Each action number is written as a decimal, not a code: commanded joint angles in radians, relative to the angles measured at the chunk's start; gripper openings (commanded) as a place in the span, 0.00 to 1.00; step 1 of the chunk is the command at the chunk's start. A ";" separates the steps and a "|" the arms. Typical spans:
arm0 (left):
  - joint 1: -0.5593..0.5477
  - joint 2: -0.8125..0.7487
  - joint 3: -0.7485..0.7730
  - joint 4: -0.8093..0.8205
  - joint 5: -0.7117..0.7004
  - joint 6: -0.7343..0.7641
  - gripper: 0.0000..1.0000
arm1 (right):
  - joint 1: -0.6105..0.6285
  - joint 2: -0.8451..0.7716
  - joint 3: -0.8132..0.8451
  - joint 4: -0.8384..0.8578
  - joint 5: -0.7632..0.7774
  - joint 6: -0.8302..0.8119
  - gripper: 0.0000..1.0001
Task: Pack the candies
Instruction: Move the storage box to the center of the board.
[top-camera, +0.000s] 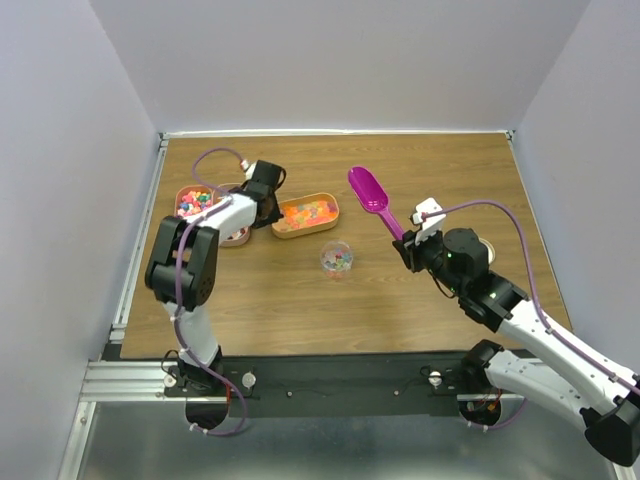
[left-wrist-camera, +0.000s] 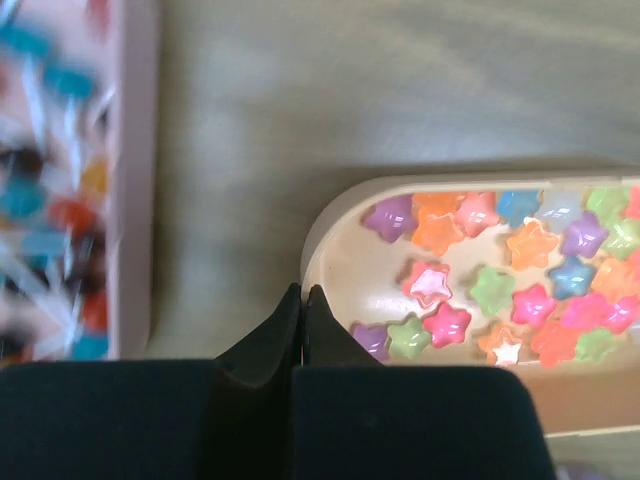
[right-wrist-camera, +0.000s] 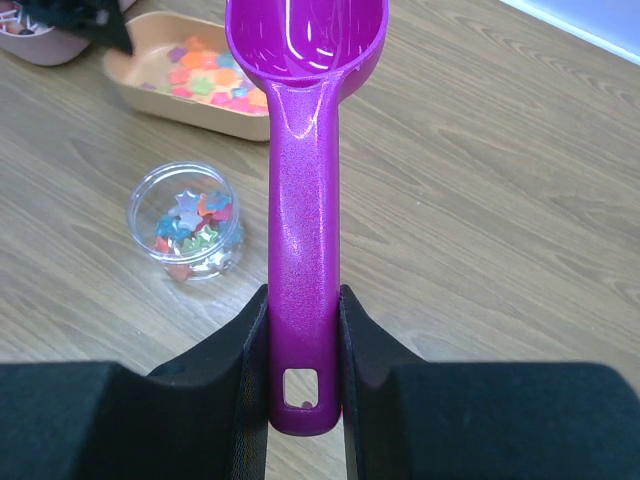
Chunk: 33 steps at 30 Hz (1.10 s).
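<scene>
Wood-grain table (top-camera: 420, 290), matte brown, boxed in by plain pale walls (top-camera: 330, 60); metal rail (top-camera: 135, 250) along left & near edges. Candies (left-wrist-camera: 530, 245): glossy little stars, mixed colours. Most lie in an oblong peach tray (left-wrist-camera: 330, 215) w/ rounded ends, some in a clear round cup (top-camera: 336, 259) mid-table, more in a pink tray (top-camera: 185, 192) far left. L gripper (left-wrist-camera: 302, 295) pinched together on nothing, tips at the peach tray's end rim. R gripper (right-wrist-camera: 303, 300) clamps the handle of a shiny, speckled magenta scoop (right-wrist-camera: 305, 200), held right of the cup.
</scene>
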 joint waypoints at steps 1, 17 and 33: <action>0.008 -0.190 -0.173 0.058 -0.030 -0.391 0.00 | 0.005 -0.024 -0.010 0.042 -0.029 0.019 0.01; -0.013 -0.158 -0.085 -0.231 -0.274 -1.014 0.03 | 0.005 -0.033 -0.010 0.041 -0.069 0.028 0.01; -0.016 0.006 0.109 -0.369 -0.332 -1.140 0.25 | 0.005 -0.033 -0.012 0.039 -0.095 0.031 0.01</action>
